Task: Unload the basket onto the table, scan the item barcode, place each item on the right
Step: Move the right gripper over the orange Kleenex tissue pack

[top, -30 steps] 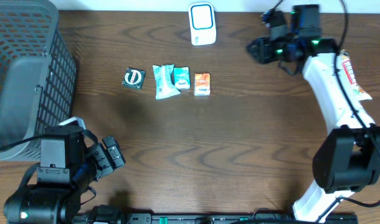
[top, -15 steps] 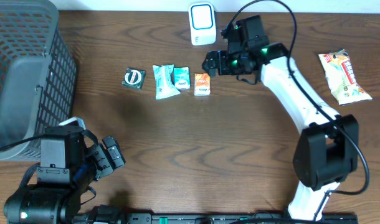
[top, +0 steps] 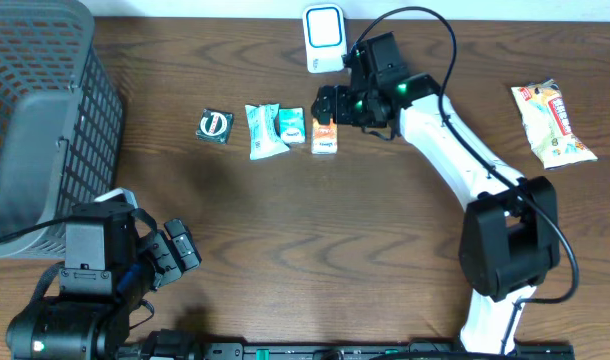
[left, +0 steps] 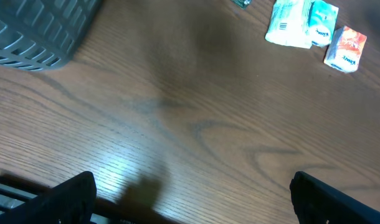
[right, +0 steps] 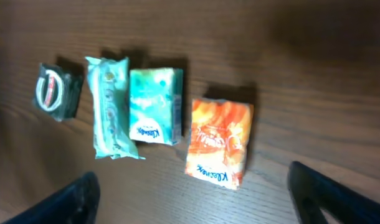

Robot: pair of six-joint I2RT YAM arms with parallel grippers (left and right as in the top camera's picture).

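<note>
grab stage, by the look of it. right arm (top: pixel 430 120) is stretched across the far side of the desk (top: pixel 365 250), its jaws hovering over the orange pack (right: pixel 220 143). that pack is the rightmost in a row of four small items at far centre. the jaws are spread wide with nothing in them: in the wrist view the two fingers (right: pixel 71 199) sit out at the bottom corners and the pack lies flat on the wood between them, untouched. left jaws are wide open and empty too, at the near left by the basket (top: pixel 45 110), well apart from the row.

my take on doing this well: the teal pack (right: pixel 154 106) lies just left of the orange one with only a thin gap. i'd centre on the orange pack, narrow the jaws a bit, then come straight down so one finger slips into that gap without shoving the neighbour. close across the narrow width. it's probably a soft tissue pack, so expect some squash and grip low. the scanner (top: pixel 325 38) stands near, just beyond the row at the far edge. can't see the barcode from here, so the pack may need turning to face it.
</note>
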